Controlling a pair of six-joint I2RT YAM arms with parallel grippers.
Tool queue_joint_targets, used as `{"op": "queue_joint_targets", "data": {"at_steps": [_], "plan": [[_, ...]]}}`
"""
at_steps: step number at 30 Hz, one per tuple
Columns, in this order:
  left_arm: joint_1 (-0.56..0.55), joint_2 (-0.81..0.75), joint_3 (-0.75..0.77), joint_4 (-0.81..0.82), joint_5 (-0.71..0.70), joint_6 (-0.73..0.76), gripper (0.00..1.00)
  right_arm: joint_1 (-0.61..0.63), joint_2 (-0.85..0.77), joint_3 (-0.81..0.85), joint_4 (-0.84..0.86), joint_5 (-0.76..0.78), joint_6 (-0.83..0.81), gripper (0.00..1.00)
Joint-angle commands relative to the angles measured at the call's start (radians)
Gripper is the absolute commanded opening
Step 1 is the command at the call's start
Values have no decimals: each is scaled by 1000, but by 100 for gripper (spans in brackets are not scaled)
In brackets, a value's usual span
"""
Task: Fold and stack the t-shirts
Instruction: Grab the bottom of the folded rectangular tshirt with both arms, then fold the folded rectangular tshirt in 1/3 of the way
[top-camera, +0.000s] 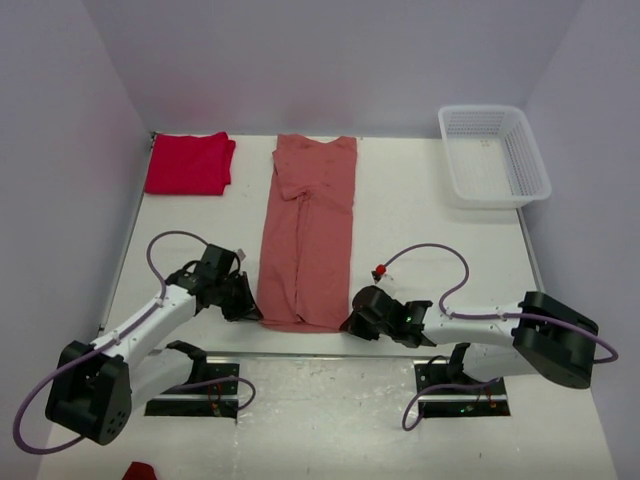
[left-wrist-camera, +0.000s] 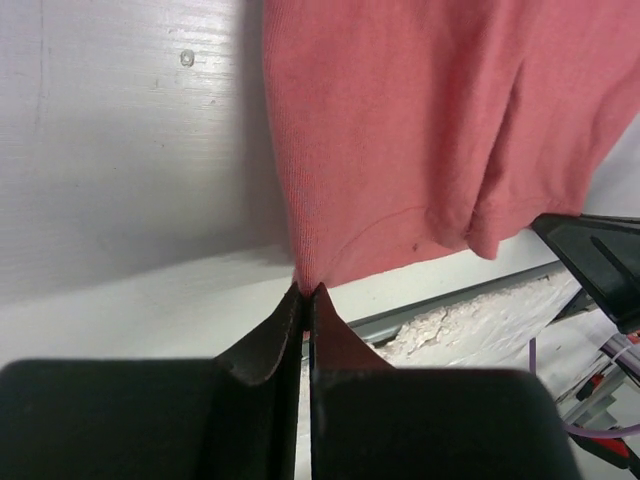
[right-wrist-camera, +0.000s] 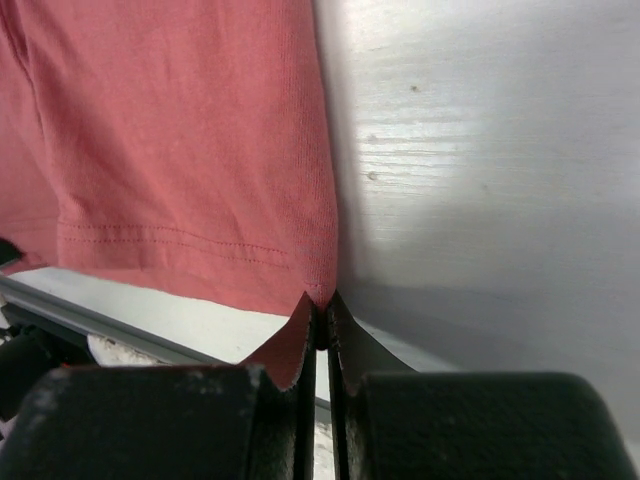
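Salmon-pink cotton, folded lengthwise into one long narrow strip, is what I have in the middle of the white worktop: the dusty salmon-pink short-sleeved t-shirt lies flat with its collar toward the far wall and its hem toward the arms, sleeves tucked inward near the top. My left claw sits at the near-left corner of that hem, its black fingers pressed together with a pinch of pink cloth caught at their tips; on the left wrist feed the fabric rises straight out of the closed tips. My right claw is at the near-right corner, jaws likewise closed on the cloth just below the stitched hem line. Both corners lie close to the worktop's near edge, and I can see the metal rail beneath that edge on both wrist feeds. Well apart from this, the bright red cloth t-shirt rests folded in the far-left corner. At the far right stands a white plastic mesh basket, touching neither shirt.
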Motion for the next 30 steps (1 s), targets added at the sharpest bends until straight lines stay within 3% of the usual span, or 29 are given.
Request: {"op": "queue_joint_targets", "data": {"at_steps": [1, 8, 20, 30], "plan": [[-6, -46, 61, -91, -17, -28, 0, 6, -36, 17, -172, 82, 13, 0], [-6, -99, 51, -119, 3, -47, 0, 7, -146, 43, -395, 142, 1, 0], [-6, -88, 38, -65, 112, -10, 0, 24, -168, 68, -389, 81, -90, 0], [-7, -66, 203, -104, 60, 85, 0, 32, -76, 416, -672, 229, -303, 0]]}}
